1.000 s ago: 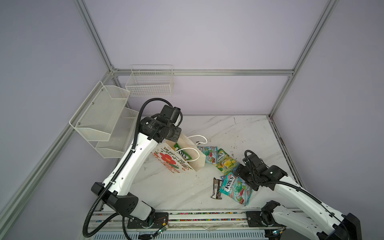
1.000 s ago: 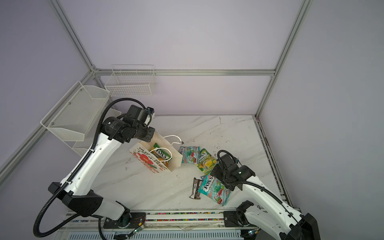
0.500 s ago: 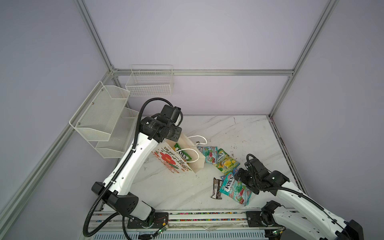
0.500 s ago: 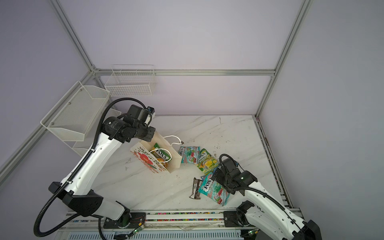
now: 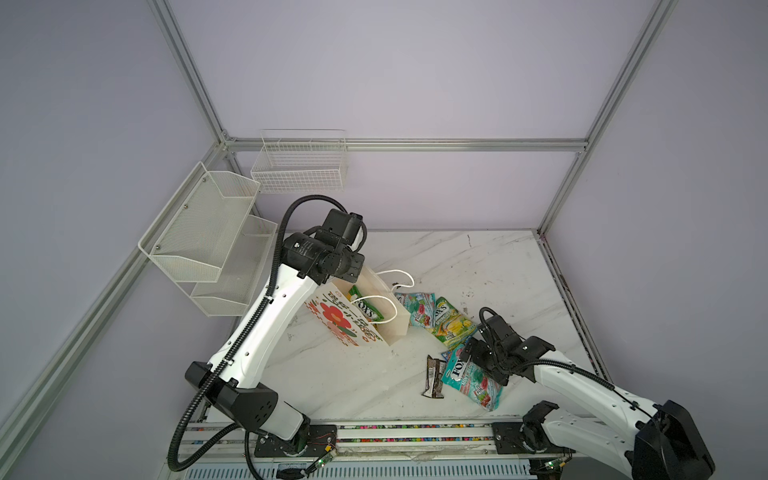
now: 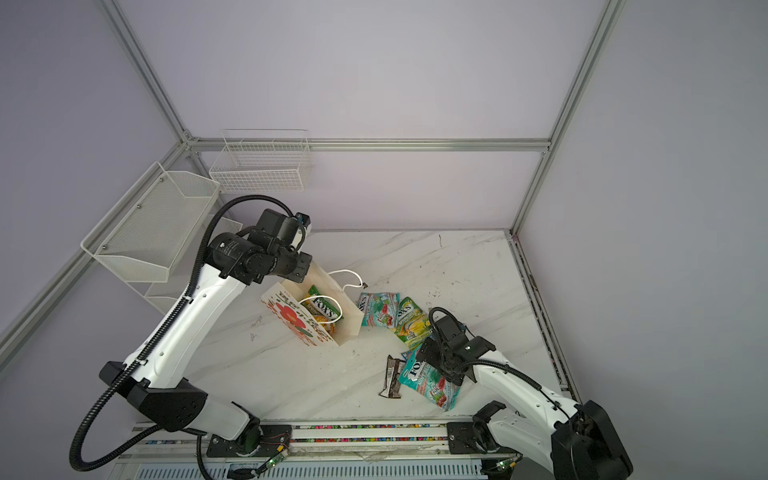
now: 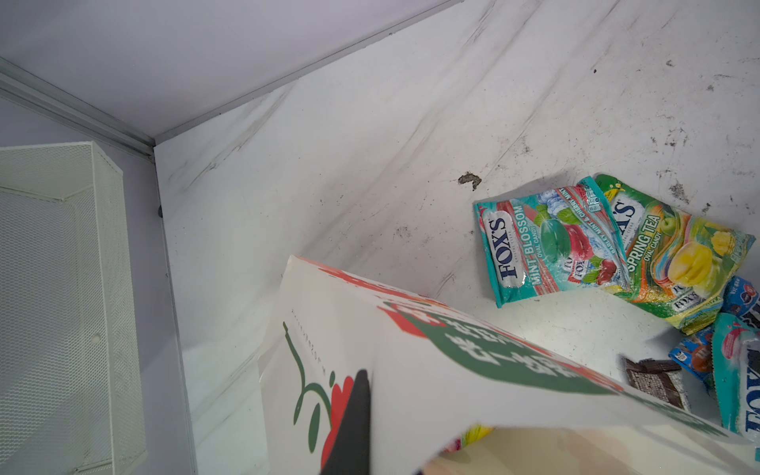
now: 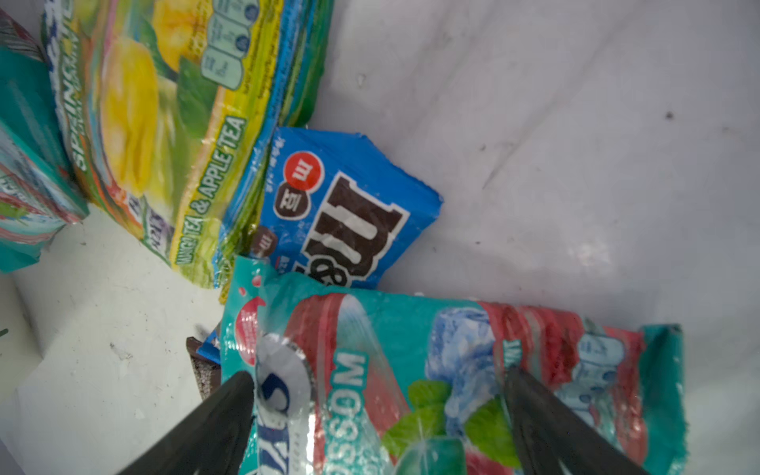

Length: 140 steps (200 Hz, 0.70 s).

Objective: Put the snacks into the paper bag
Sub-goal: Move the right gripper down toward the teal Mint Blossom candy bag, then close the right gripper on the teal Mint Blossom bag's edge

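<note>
The left gripper (image 5: 356,269) is pinching the rim of the paper bag (image 5: 349,328). In both top views the black wrist is hiding its jaws. The left wrist view is showing only one dark finger (image 7: 349,419), lying flat against the bag's printed wall, while its partner is staying out of sight.

The bag is standing open on the marble tabletop (image 5: 478,266). A green-yellow FOX'S packet (image 5: 365,311) is lying inside it, partly crossed by a cord handle.

Just beside the bag, a Mint Blossom packet (image 5: 419,307) is lying flat, and it is overlapping a Spring Tea packet's edge.

The right gripper (image 8: 376,376) is standing wide open, its two fingers straddling a second Mint Blossom packet (image 5: 473,380) nearer the rail. Whether the tips are touching the film is hard to tell.

That packet is covering one end of the blue m&m's packet (image 8: 349,197), and the Spring Tea packet is overlapping the other side. In the top views the arm is hiding nearly all of it.

The dark-brown wrapper (image 5: 434,376) is lying just beside the second Mint Blossom packet. In the right wrist view only a sliver is peeking out.
</note>
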Motion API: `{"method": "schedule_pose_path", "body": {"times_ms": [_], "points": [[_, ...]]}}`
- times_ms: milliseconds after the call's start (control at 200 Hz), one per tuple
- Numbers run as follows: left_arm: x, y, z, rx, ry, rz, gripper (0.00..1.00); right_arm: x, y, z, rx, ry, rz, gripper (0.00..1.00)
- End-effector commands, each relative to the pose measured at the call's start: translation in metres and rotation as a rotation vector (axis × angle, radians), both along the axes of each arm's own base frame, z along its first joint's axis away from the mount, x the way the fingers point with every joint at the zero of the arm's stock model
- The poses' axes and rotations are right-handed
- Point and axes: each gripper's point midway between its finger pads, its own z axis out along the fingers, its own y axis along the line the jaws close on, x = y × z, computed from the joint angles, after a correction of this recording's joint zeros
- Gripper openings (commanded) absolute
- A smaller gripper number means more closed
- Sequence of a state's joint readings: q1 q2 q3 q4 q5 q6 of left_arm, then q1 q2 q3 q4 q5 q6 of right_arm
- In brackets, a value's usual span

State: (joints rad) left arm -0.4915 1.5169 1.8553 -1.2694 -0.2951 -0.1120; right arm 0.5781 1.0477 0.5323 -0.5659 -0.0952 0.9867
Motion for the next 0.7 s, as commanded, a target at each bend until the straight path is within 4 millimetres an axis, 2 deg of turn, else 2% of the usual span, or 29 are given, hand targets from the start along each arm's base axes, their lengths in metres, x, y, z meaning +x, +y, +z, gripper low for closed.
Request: {"method": "schedule_pose_path", "body": {"times_ms": [0,400,695], "points": [[0.008,-0.006,0.025,-0.042,-0.084,-0.012,0.00,0.006,0.014,0.002,0.065,-0.020,-0.005,0.95],[0.004,-0.003,0.030,-0.040,-0.097,-0.010,0.00,0.023,0.045,0.005,0.149,-0.049,0.002,0.93],[0.002,-0.001,0.032,-0.038,-0.101,-0.007,0.00,0.041,0.083,0.005,0.169,-0.072,0.049,0.92]]}}
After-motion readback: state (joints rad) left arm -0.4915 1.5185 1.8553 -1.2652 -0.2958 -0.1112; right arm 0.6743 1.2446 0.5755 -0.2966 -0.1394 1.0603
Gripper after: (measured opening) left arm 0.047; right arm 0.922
